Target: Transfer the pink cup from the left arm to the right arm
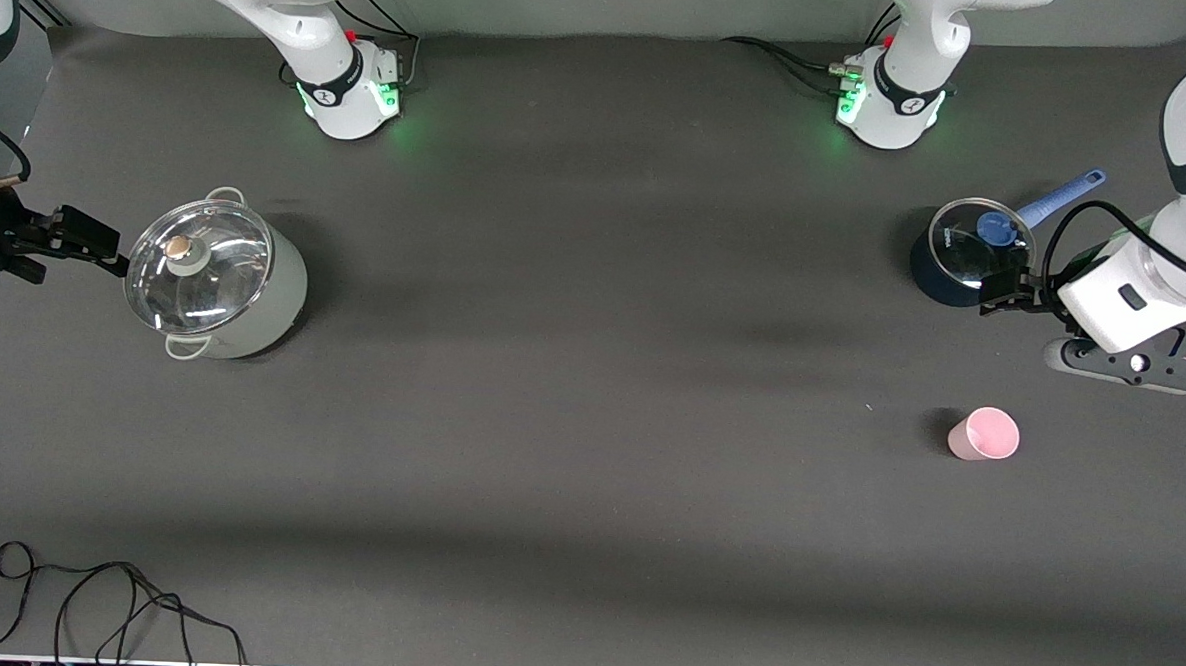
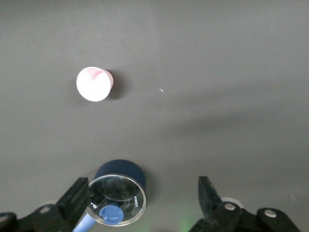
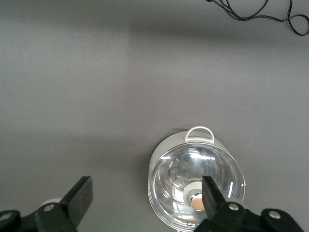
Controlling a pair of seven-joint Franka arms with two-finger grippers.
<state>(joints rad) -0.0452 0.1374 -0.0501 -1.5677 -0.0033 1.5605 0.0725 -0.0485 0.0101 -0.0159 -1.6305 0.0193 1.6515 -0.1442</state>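
In the front view the pink cup (image 1: 985,434) sits upright on the dark table (image 1: 589,423), toward the left arm's end and nearer the camera than the blue saucepan (image 1: 967,257), with nothing touching it. The saucepan has a glass lid with a blue knob (image 1: 995,228) and a blue handle (image 1: 1062,198). The left gripper (image 1: 1007,292) hangs right by the saucepan's edge, well apart from the cup, and I can't really tell its fingers from here. Toward the right arm's end of the table there's a big white pot (image 1: 217,279) with a glass lid, and the right gripper (image 1: 77,240) is up just beside it. A loose black cable (image 1: 111,592) lies at the camera-side edge. In the left wrist view the cup (image 2: 94,83) shows its open top, clear of everything, and the left gripper (image 2: 142,198) has its fingers spread wide with nothing between them except the saucepan (image 2: 119,191) down below. In the right wrist view the right gripper (image 3: 147,195) is spread open too, holding nothing, with the white pot (image 3: 195,186) under one finger (image 3: 212,193) and the cable (image 3: 260,12) farther off.
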